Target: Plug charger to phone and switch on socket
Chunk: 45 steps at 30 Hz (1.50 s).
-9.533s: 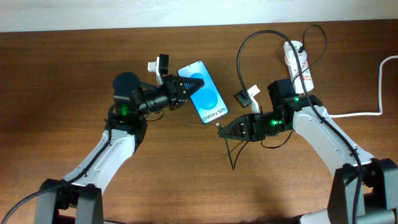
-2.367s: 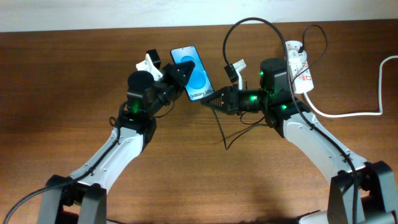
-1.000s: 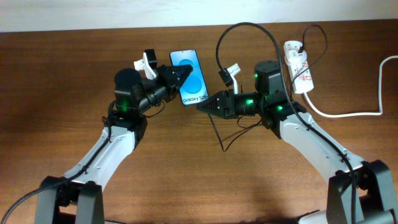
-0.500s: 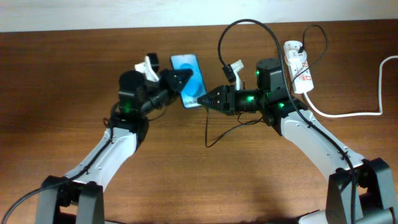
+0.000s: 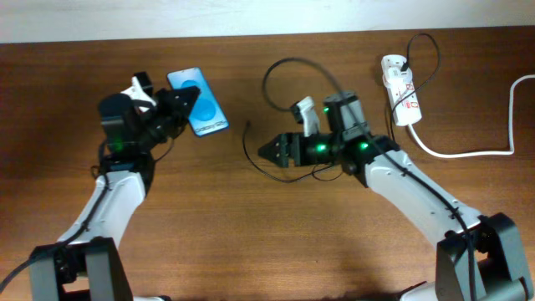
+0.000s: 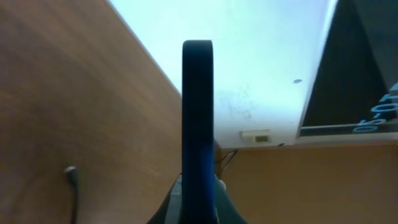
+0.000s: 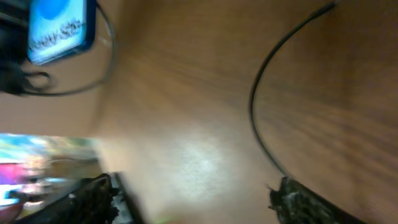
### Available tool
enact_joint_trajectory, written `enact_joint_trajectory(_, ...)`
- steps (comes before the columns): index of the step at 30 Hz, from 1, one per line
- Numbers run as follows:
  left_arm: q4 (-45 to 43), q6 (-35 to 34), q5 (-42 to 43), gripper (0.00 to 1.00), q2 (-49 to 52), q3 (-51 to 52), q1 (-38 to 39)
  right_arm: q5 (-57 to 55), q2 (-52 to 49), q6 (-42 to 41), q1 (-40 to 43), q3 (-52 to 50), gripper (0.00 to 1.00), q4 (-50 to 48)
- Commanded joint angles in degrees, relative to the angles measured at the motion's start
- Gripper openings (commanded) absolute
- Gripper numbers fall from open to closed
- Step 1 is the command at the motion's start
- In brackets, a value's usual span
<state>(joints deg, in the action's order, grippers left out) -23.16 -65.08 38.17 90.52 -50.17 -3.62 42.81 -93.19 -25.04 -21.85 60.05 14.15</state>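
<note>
Overhead: pinching the slim black-framed, blue-screened smartphone (image 5: 201, 113) in the left gripper (image 5: 182, 102), well apart from the thin black charger cable (image 5: 245, 144) lying loose on the brown wooden table (image 5: 67, 209); holding the right gripper (image 5: 269, 152) spread beside that cable, the white power strip (image 5: 401, 79) sitting far right.
Left wrist: clamping the smartphone (image 6: 198, 124) edge-on.
Right wrist: keeping fingers (image 7: 93, 199) wide apart, gripping nothing.

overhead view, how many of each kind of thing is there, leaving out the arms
phone: 1
power strip: 1
black cable: 1
white cable: 1
total: 4
</note>
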Motion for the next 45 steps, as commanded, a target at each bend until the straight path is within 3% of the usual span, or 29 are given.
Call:
enact_joint_trajectory(1, 0.8, 5.5, 8.6, 0.0, -1.4, -0.2, -7.7, -13.5, -0.2, 4.9, -2.2, 0.8, 0.86, -0.7)
enact_joint_trajectory(5, 1.9, 8.4, 18.8, 0.0, -1.4, -0.2, -15.7, -15.2, -3.2, 0.7, -1.2, 2.9, 0.86, -3.1)
enact_joint_trajectory(8, 2.7, 9.5, 22.6, 0.0, -1.4, -0.2, -17.3, -10.8, -14.7, -3.2, -1.3, 15.3, 0.84, 4.1)
enact_joint_trajectory(10, 2.7, 9.5, 23.9, 0.0, -1.4, -0.2, -17.3, -8.3, -23.2, -7.6, -1.3, 27.0, 0.75, 13.1)
enact_joint_trajectory(14, 2.7, 9.5, 26.4, 0.0, -1.4, -0.2, -17.3, -0.9, -34.8, -21.7, -1.3, 39.5, 0.66, 15.3)
enact_joint_trajectory(18, 2.7, 9.5, 28.1, 0.0, -1.4, -0.2, -17.3, -0.6, -38.7, -31.5, -1.3, 39.6, 0.64, 11.6)
enact_joint_trajectory(25, 2.7, 9.5, 29.1, 0.0, -1.4, -0.2, -17.3, -2.8, -42.3, -38.8, -1.5, 39.6, 0.62, 10.5)
enact_joint_trajectory(33, 2.7, 9.5, 31.1, 0.0, -1.4, -0.2, -17.3, -3.8, -45.6, -44.9, -2.0, 39.6, 0.51, 7.3)
enact_joint_trajectory(40, 2.7, 9.5, 31.8, 0.0, -1.4, -0.2, -17.3, -4.2, -47.1, -45.2, -2.4, 39.6, 0.18, 6.4)
enact_joint_trajectory(42, 2.7, 9.5, 34.0, 0.0, -1.4, -0.2, -17.3, -4.5, -47.1, -41.8, -2.5, 39.6, 0.06, 5.9)
enact_joint_trajectory(45, 2.7, 9.4, 38.7, 0.0, -1.4, -0.2, -17.3, -4.1, -47.1, -35.5, -2.5, 39.6, 0.05, 6.0)
